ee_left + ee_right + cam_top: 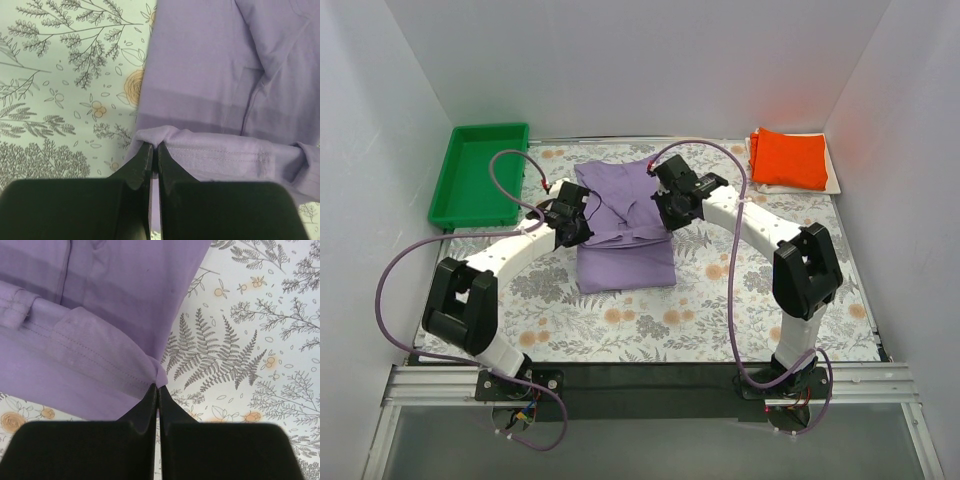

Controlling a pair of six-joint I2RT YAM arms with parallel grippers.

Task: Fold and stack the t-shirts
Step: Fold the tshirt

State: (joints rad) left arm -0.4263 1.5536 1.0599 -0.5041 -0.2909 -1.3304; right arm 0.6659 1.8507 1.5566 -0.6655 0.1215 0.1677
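Spread across the middle of the floral worktop [720,300]: lavender t-shirt [625,255], partly folded; lower part flat and roughly rectangular toward the near edge; upper part bunched and creased between the two arms; far edge flat again behind them.

Clenched on the shirt's left side: left hand [154,148], fingertips pressed together with a small peak of purple cloth pinched between them; seen from the left wrist, a stitched hem running from that pinch off to the right, raised above the flatter cloth beyond; a darker band across the fabric where layers overlap; bare floral worktop off to the left.

Clenched on the shirt's right side: right hand [158,388], jaws closed on a corner of hemmed fabric; stitching visible along the lifted fold; patterned worktop to the right of the cloth.

In the overhead view, both hands at about the same depth on the worktop, facing each other across the shirt.

In the far right corner, well apart from the lavender shirt: orange t-shirt [790,158], folded to a rectangle; lying on top of a whitish t-shirt [834,180], also folded, only its edges showing.

At the far left, against the side wall: green tray [490,129], near the lavender shirt without touching it.
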